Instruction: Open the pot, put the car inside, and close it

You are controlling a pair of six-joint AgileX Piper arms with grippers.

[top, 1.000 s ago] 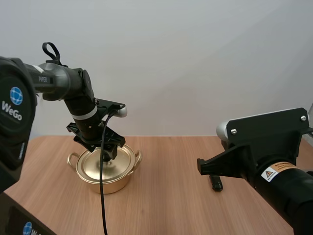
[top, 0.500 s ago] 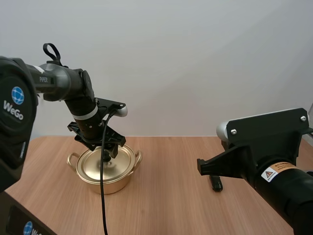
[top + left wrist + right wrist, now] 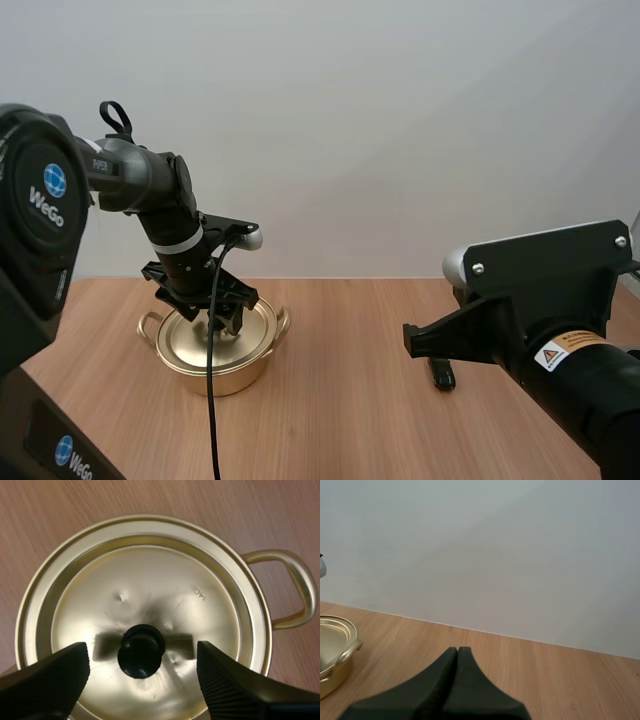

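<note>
A gold pot (image 3: 215,350) with its lid (image 3: 150,605) on stands on the wooden table at the left. My left gripper (image 3: 224,322) hangs just over the lid, open. Its two fingers (image 3: 55,677) stand on either side of the lid's black knob (image 3: 141,650) without touching it. One loop handle (image 3: 295,592) of the pot sticks out sideways. My right gripper (image 3: 458,653) is shut on nothing, its fingers forming one dark wedge high over the table, pointing at the back wall. The pot (image 3: 335,647) sits off to its side.
A small dark thing (image 3: 441,375) lies on the table under my right arm (image 3: 540,310); I cannot tell what it is. Bare wooden table (image 3: 340,400) stretches between the pot and the right arm. A plain wall closes the back.
My left gripper has sunk a little over the lid. The right arm has stayed still.
</note>
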